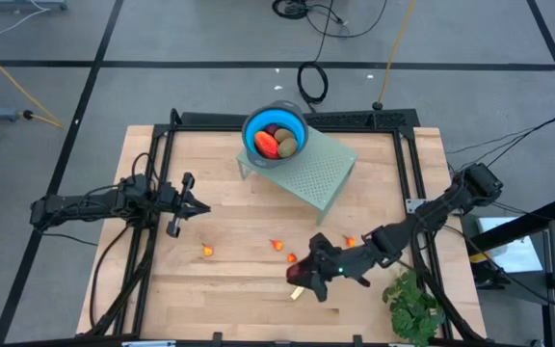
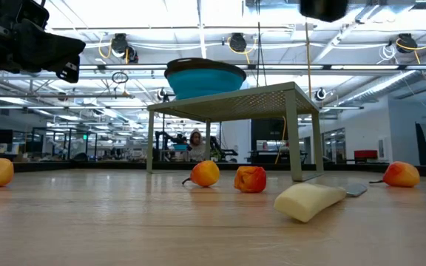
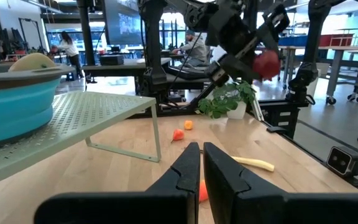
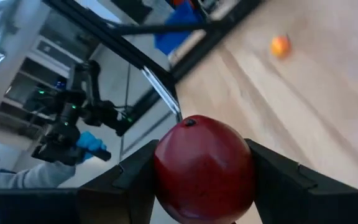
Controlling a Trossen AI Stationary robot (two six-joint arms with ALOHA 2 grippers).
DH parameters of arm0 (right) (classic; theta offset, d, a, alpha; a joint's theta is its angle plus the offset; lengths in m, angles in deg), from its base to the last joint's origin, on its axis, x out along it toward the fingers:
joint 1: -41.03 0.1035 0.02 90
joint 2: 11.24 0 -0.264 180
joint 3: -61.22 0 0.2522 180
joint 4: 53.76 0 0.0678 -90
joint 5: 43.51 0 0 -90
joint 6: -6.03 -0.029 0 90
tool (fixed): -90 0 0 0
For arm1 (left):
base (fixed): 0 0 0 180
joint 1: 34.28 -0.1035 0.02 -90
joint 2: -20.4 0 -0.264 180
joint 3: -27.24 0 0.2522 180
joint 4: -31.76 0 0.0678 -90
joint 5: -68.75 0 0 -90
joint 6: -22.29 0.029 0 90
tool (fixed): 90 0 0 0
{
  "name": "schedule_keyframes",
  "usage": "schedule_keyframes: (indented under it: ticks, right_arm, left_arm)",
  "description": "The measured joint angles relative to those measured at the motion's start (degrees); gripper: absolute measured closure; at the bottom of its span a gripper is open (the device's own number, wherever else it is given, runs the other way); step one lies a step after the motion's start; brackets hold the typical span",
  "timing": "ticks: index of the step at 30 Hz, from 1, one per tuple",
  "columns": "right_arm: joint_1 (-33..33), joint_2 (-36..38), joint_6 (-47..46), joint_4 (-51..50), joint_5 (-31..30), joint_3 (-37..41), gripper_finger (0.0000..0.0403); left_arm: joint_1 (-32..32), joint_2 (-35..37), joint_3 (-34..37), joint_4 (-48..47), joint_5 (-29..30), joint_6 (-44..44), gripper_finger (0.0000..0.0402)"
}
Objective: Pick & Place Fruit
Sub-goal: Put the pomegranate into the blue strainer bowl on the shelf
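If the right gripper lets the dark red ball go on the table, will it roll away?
Likely yes: the dark red ball looks round and smooth, and the wooden table is flat. The right gripper holds it only at two sides, so it may slip.

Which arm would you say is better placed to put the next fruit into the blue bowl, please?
The right. Its gripper already holds a dark red ball above the table, so it probably only has to carry it to the blue bowl on the green rack. The left gripper is shut and empty.
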Motion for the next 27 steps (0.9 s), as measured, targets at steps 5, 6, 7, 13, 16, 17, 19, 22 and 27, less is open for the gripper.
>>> schedule_keyframes:
  ticks: [5, 6, 7, 13, 16, 17, 19, 22, 27]
  right_arm:
    - [-2.06, 0.0, 10.74, 4.64, 0.18, 0.0, 0.0196]
    - [-2.42, 0.0, 12.98, 5.17, 0.25, 0.0, 0.0196]
    - [-2.89, 0.0, 15.22, 5.39, 0.62, 0.0, 0.0195]
    - [-5.69, 0.0, 26.09, 5.54, 5.06, 0.0, 0.0194]
    - [-7.14, 0.0, 30.67, 5.52, 7.5, 0.0, 0.0194]
    - [-7.55, 0.0, 32.16, 5.52, 7.98, 0.0, 0.0194]
    - [-8.45, 0.0, 35.07, 5.52, 9.33, 0.0, 0.0193]
    - [-9.47, 0.0, 38.89, 5.52, 9.39, 0.0, 0.0193]
    - [-11.01, 0.0, 46.94, 5.58, 9.47, 0.0, 0.0193]
  left_arm:
    - [0.01, 0.0, 0.0, -0.01, 0.0, 0.0, 0.0378]
    - [0.01, 0.0, 0.0, 0.01, 0.0, 0.0, 0.0378]
    - [0.0, 0.0, 0.0, 0.01, 0.0, 0.0, 0.0378]
    - [-0.01, 0.0, 0.0, 0.01, 0.0, -0.01, 0.0378]
    - [-0.01, 0.0, 0.0, 0.01, 0.0, -0.26, 0.0378]
    - [-0.01, 0.0, 0.0, 0.01, 0.0, -0.26, 0.0378]
    - [0.0, 0.0, 0.0, 0.01, 0.0, -0.35, 0.0378]
    - [0.0, 0.0, 0.0, 0.01, 0.0, -0.87, 0.0378]
    - [0.01, 0.0, 0.0, 0.01, 0.0, -1.75, 0.0378]
